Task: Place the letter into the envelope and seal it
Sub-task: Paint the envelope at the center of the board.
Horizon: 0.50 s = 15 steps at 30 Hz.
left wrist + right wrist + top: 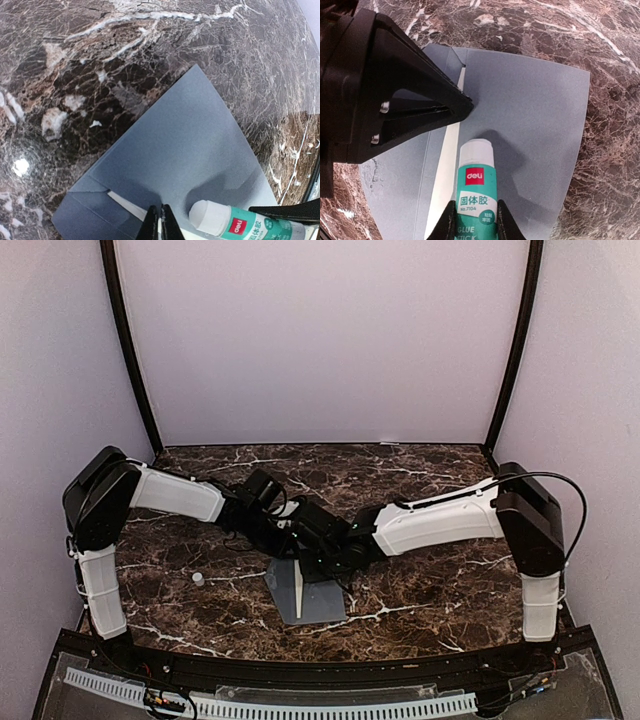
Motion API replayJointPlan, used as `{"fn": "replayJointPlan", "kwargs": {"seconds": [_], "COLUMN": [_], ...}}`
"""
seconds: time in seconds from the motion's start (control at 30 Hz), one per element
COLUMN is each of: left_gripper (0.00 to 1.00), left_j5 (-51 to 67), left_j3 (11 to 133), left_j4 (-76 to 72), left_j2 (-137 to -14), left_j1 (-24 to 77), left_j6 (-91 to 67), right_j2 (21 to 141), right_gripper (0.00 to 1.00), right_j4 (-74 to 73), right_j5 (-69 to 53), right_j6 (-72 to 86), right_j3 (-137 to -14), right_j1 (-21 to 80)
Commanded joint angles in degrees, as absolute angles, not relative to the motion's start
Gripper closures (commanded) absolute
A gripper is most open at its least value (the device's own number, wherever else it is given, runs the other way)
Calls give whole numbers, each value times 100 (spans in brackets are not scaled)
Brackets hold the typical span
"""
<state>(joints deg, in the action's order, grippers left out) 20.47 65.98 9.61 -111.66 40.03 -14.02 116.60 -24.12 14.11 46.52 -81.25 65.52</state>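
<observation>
The grey-blue envelope (pixel 305 592) lies flat on the marble table, also filling the left wrist view (pixel 190 145) and the right wrist view (pixel 535 110). A narrow cream strip of the letter (pixel 446 165) shows along the envelope's opening (pixel 124 204); the rest of it is hidden inside. My left gripper (pixel 161 214) is shut, its tips down on the envelope beside that strip. The right gripper (pixel 475 222) is shut on a green and white glue stick (pixel 477 175), whose white tip points over the envelope, close to the left fingers (pixel 420 107). Both grippers meet above the envelope's far end (pixel 312 550).
A small white cap-like piece (pixel 198 579) sits on the table left of the envelope. The dark marble table (pixel 420 590) is bounded by pale walls at the back and sides and a black rail along the near edge (pixel 320 670).
</observation>
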Motion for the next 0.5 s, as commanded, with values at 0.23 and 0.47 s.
{"fn": "replayJointPlan", "kwargs": {"seconds": [0.23, 0.47], "left_gripper": [89, 84], "left_j5": [1504, 1017], "left_j3": [6215, 5912], "left_j4": [1257, 820], "left_j2": [-10501, -9522], "left_j1": [3869, 3759], "left_j6": [-1398, -1338], "right_j2": [10084, 8740], "right_gripper": [100, 100], "right_j4": [-1954, -1632], "right_j5": [1151, 1141], "right_j6": [4603, 4834], "right_j3": [-7074, -5904], "right_j1": [6519, 6538]}}
